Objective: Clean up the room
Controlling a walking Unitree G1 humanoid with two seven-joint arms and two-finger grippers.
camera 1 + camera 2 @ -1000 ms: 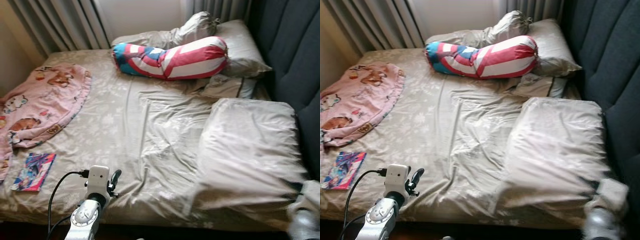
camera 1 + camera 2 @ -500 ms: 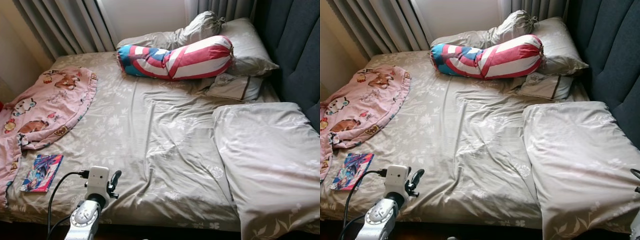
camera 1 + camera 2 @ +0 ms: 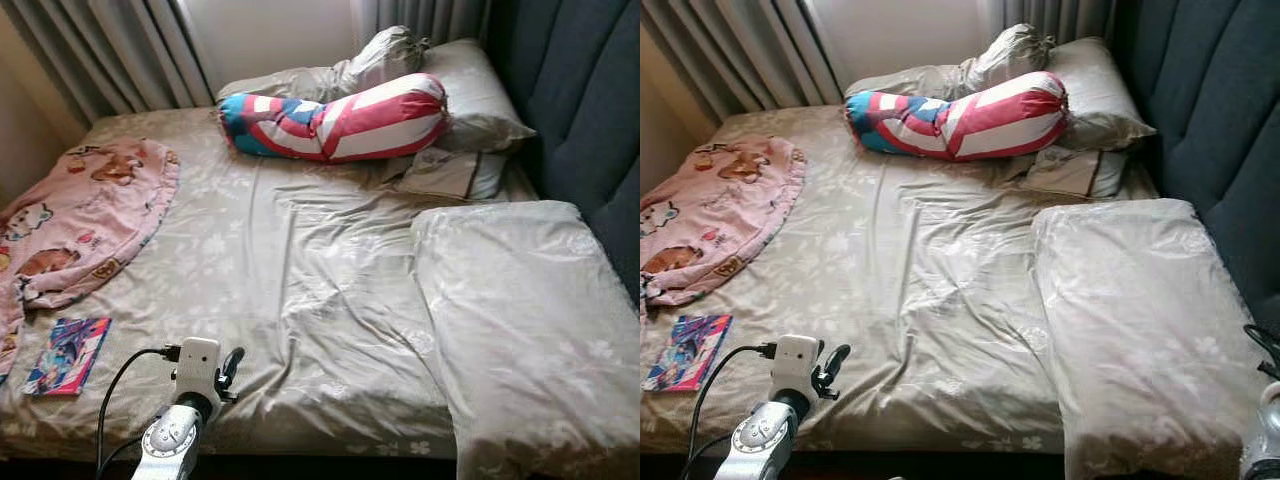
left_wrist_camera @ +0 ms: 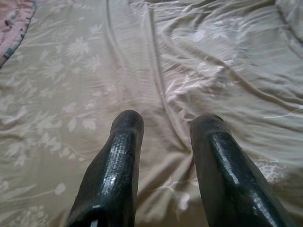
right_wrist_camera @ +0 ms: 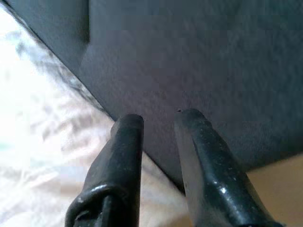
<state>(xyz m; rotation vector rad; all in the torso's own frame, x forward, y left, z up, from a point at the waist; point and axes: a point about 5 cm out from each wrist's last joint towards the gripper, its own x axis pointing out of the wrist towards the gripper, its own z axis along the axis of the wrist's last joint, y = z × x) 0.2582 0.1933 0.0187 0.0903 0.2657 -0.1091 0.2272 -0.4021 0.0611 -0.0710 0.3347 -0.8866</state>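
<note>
Grey curtains (image 3: 110, 50) hang beside a dark padded headboard (image 3: 575, 90).

pink blanket (image 3: 80, 220) cut off, pillow (image 3: 530, 330) blurred

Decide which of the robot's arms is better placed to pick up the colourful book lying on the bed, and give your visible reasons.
Probably the left. The left gripper is open over the sheet, on the same side as the book. The right gripper, also open, is beside the dark headboard, beyond the large pillow.

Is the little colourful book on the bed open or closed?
Closed. The small colourful book lies flat on the beige flowered bedsheet with its cover showing, beside the pink cartoon blanket.
</note>
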